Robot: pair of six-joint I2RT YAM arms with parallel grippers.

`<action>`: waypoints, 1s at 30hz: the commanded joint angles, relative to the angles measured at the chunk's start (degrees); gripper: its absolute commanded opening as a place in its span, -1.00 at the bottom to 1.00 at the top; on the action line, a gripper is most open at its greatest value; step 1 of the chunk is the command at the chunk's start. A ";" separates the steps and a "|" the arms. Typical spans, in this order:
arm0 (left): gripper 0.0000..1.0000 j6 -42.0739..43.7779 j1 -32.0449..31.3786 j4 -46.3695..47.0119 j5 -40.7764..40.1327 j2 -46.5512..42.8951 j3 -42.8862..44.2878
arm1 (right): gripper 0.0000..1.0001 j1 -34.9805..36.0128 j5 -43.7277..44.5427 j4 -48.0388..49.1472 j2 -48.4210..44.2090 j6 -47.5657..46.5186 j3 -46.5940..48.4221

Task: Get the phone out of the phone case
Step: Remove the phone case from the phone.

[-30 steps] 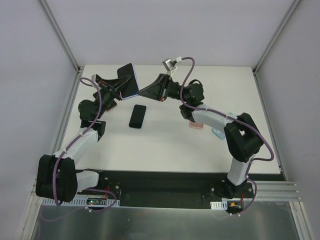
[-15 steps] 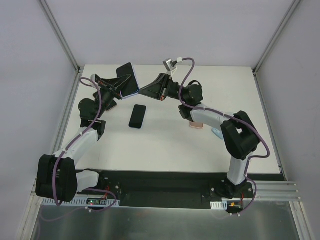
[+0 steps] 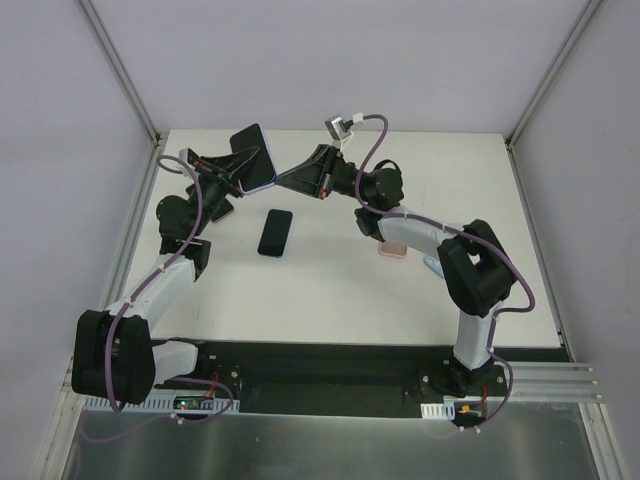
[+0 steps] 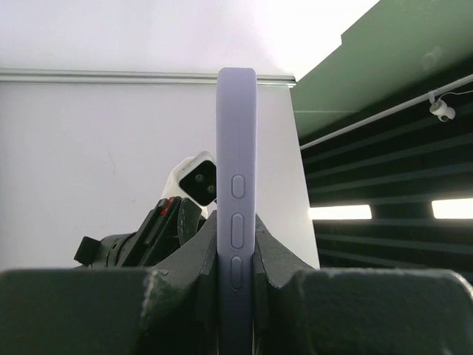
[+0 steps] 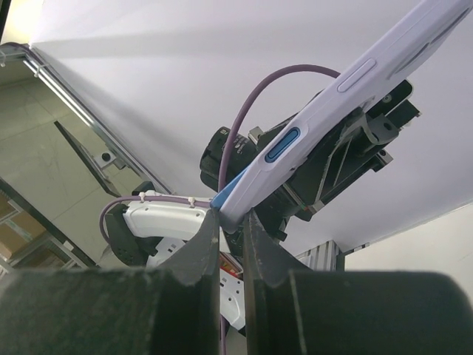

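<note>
Phone case (image 3: pixel 256 162), lavender, is held above the table (image 3: pixel 400 300). The left gripper (image 4: pixel 236 248) is clamped on its button edge; the right gripper (image 5: pixel 230 223) pinches one corner.

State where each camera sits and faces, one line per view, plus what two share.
Top external: above, behind the bases, looking down on the table; left arm, right arm show.
Left wrist: looks along its jaws, shut on the phone case edge-on; right arm beyond.
Right wrist: looks along its jaws, pinching the case's corner; left arm beyond.
Shared: the case, both wrists.
</note>
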 commanded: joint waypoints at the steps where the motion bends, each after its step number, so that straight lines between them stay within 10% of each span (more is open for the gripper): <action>1: -1.00 -29.84 -1.46 12.64 4.69 -5.34 5.55 | -0.98 0.61 -2.46 5.70 1.97 -6.05 4.43; 17: -1.00 -29.14 -1.46 6.32 6.71 -10.96 9.77 | -0.98 -2.38 1.47 -1.31 0.83 -7.08 6.20; 30: -1.00 -24.49 -1.46 4.64 9.87 -11.76 10.64 | -0.98 1.57 17.90 -58.54 -8.67 -21.61 10.06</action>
